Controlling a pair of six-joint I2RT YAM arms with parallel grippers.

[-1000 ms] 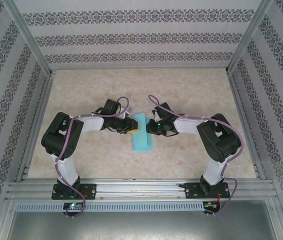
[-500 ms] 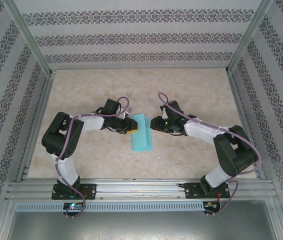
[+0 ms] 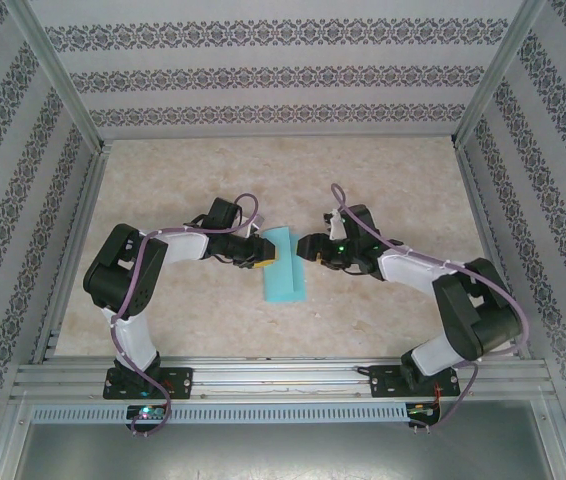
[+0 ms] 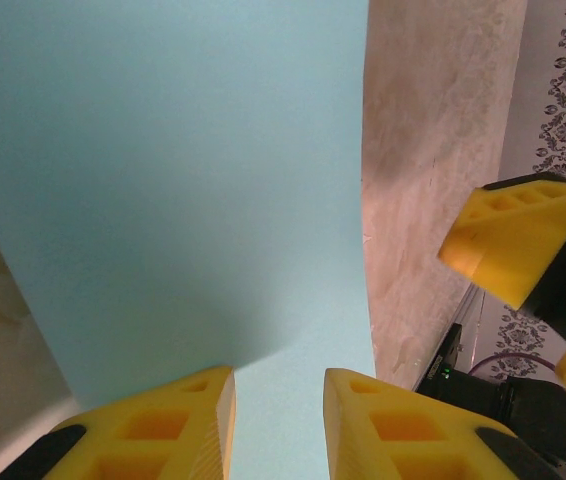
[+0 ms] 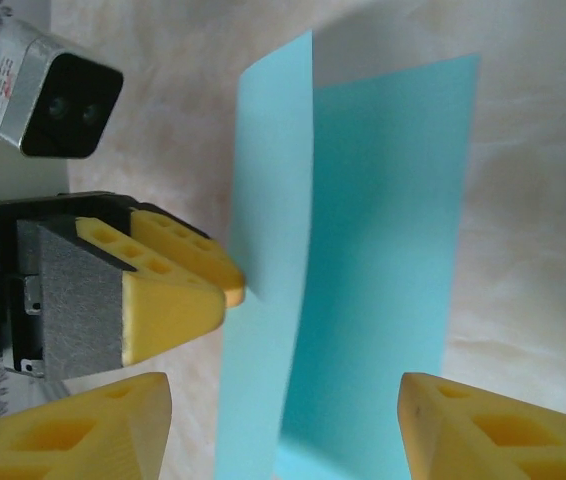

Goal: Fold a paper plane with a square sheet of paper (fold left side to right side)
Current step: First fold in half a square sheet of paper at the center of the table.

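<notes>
Left arm [image 3: 178, 245] and right arm [image 3: 413, 268], elbows bent, reach inward to the folded paper [image 3: 285, 278]: left gripper [image 3: 263, 257] touches its left edge, grip unclear; right gripper [image 3: 306, 249] gapes wide beside it; camera label [image 5: 3, 85] illegible.

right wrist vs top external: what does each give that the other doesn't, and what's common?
Right wrist: the paper is not flat. Its flap on the left gripper's side stands up off the lower layer, with that gripper's tip at the flap's edge. The right gripper has its jaws wide apart.
Top external: the left arm and right arm whole from their bases, the table around the paper, and the patterned walls.
Both: the turquoise paper as a narrow strip between the two grippers.
</notes>
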